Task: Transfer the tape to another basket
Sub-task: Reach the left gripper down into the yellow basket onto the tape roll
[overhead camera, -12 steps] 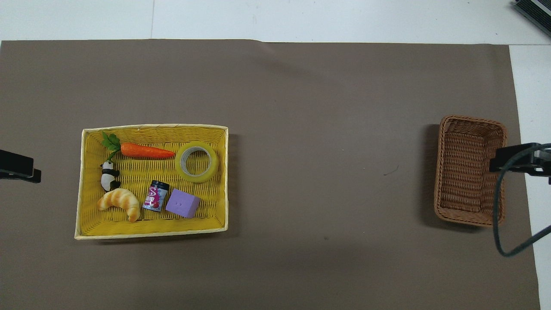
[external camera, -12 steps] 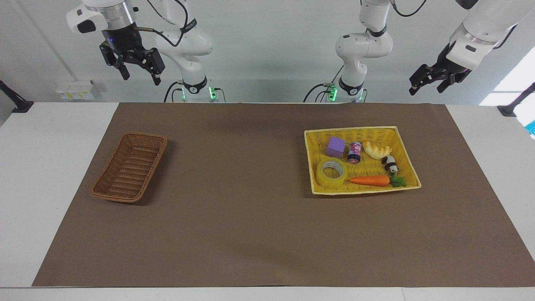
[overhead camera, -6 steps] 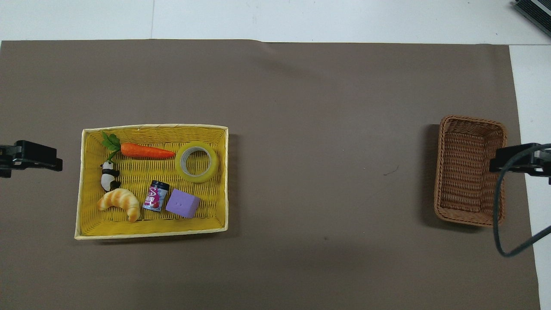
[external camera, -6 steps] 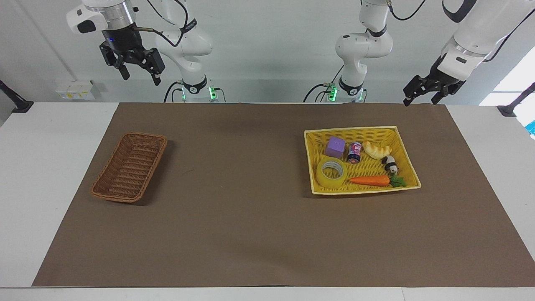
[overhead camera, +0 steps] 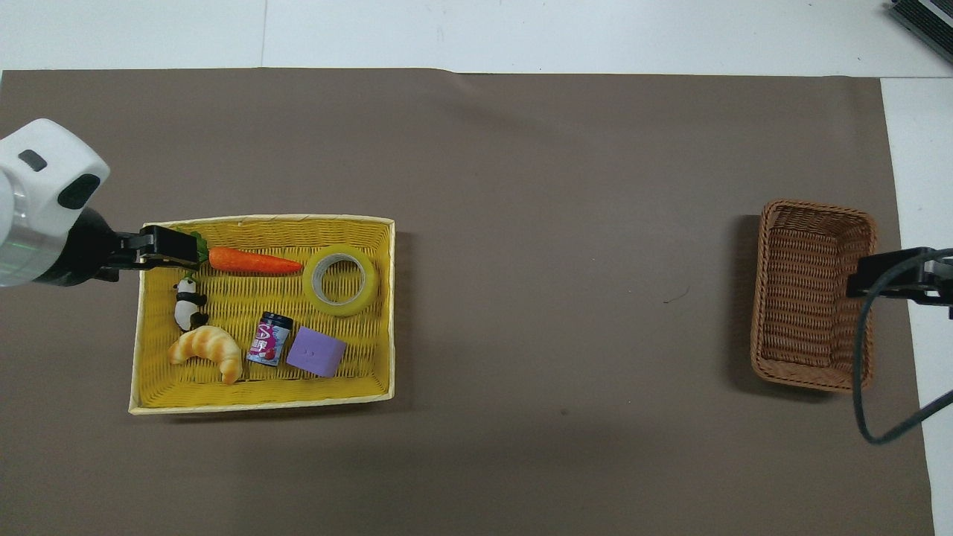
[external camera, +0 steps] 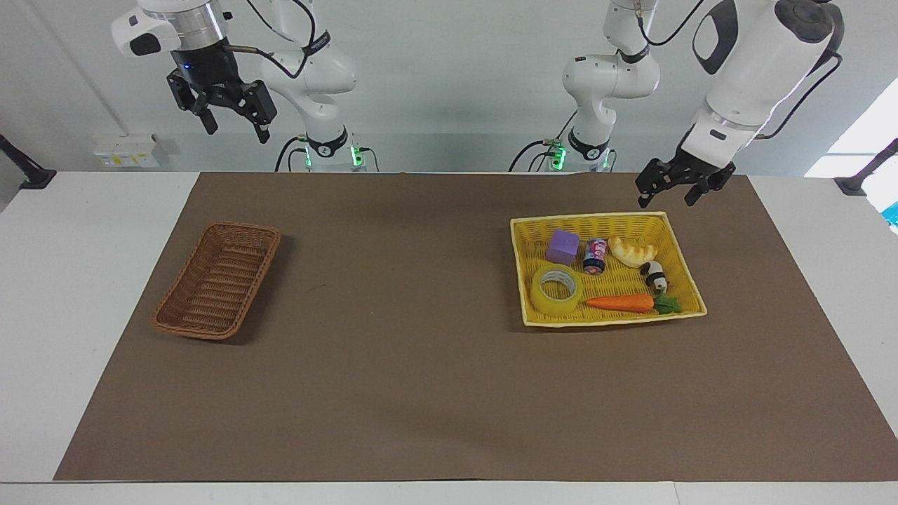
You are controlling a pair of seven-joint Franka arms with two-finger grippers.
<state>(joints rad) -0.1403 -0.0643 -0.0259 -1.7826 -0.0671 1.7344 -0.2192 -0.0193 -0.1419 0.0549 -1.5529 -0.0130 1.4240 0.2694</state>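
While the tape [external camera: 557,289] lies flat in the yellow basket [external camera: 684,272], at that basket's corner toward the right arm's end and away from the robots, the carrot [external camera: 620,303] sits at its three o'clock in the facing view. The purple block [external camera: 563,246] stands at twelve. Open mat [external camera: 393,315] separates it from the brown basket [external camera: 217,279]. The left gripper [external camera: 666,188], fingers spread, hangs over the yellow basket's rim. The right gripper [external camera: 230,112] waits aloft, fingers parted.
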